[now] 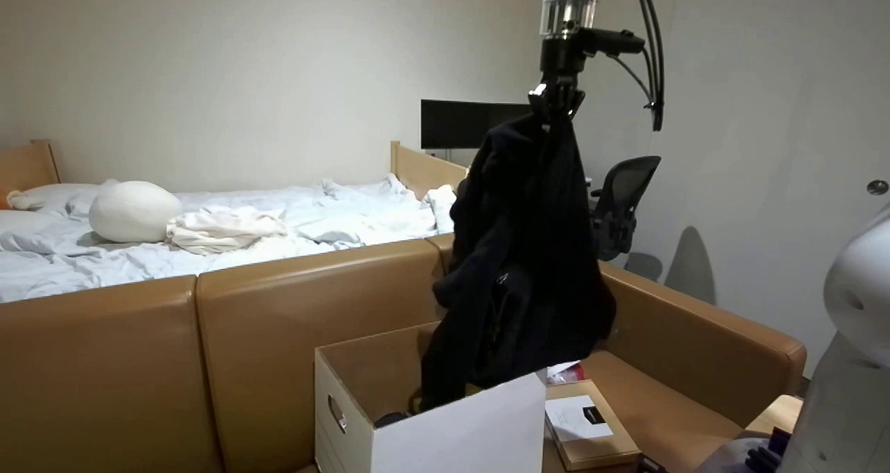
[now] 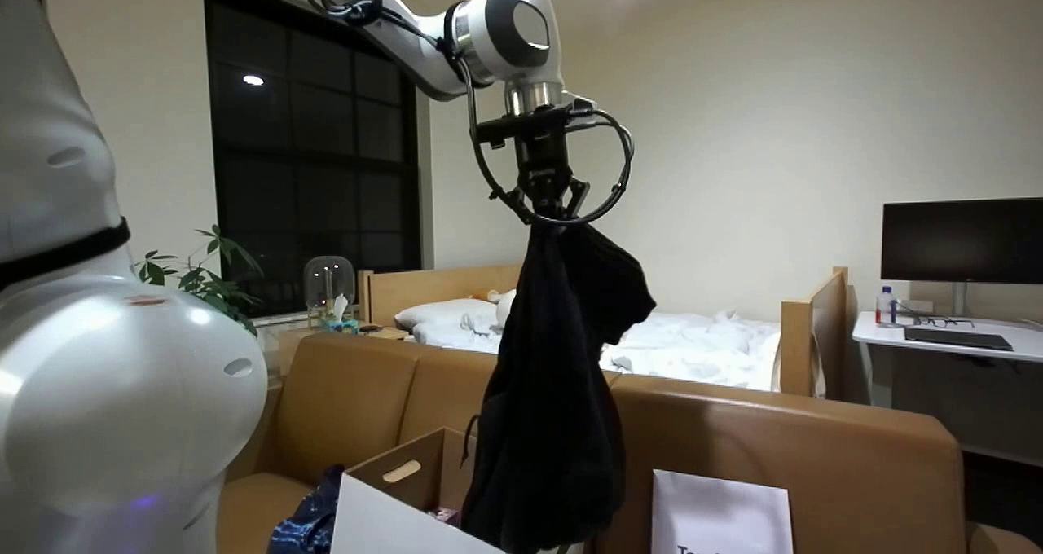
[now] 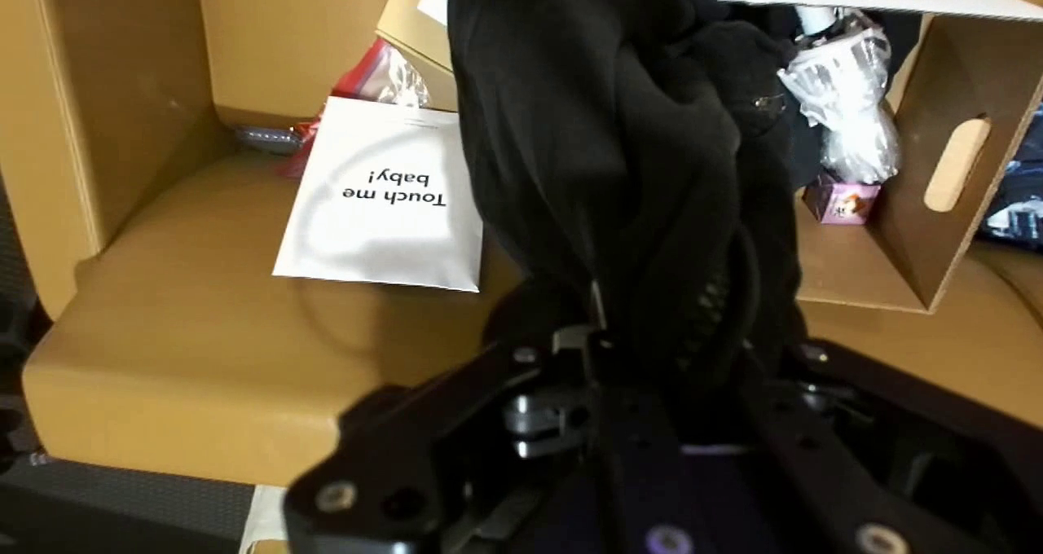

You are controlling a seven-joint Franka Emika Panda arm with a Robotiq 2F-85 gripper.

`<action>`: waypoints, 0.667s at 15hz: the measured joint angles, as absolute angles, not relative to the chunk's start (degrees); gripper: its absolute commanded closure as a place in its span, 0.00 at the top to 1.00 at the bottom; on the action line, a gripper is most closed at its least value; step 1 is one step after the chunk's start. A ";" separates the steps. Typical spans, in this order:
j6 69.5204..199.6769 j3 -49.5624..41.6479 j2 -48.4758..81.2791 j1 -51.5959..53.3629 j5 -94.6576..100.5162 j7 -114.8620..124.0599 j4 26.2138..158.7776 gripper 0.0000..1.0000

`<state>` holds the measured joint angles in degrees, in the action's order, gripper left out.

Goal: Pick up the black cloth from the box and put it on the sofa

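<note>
The black cloth hangs in long folds from my gripper. Both show in the other views too: cloth and gripper, cloth and gripper. The gripper is shut on the cloth's top, high above the box. The box is white outside and brown inside; it also shows in the wrist view. In an exterior view the cloth's lower end passes behind the box's near wall; whether it touches the box is hidden. The brown leather sofa lies under the box.
A white paper envelope reading "Touch me baby!" lies on the sofa seat beside the box. A flat cardboard box and a red-edged plastic bag lie near it. A plastic-wrapped item and a pink box are inside the box.
</note>
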<state>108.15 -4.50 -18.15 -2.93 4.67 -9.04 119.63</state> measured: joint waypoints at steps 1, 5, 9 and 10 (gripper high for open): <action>108.15 -4.74 -18.26 -2.86 4.67 -9.04 119.70 0.08; 108.32 -3.78 -16.07 -2.20 4.67 -8.92 119.78 0.05; 110.22 -3.93 -15.20 -2.21 4.71 -8.17 119.74 0.05; 111.60 -4.47 -14.86 -2.43 4.45 -6.91 119.33 0.05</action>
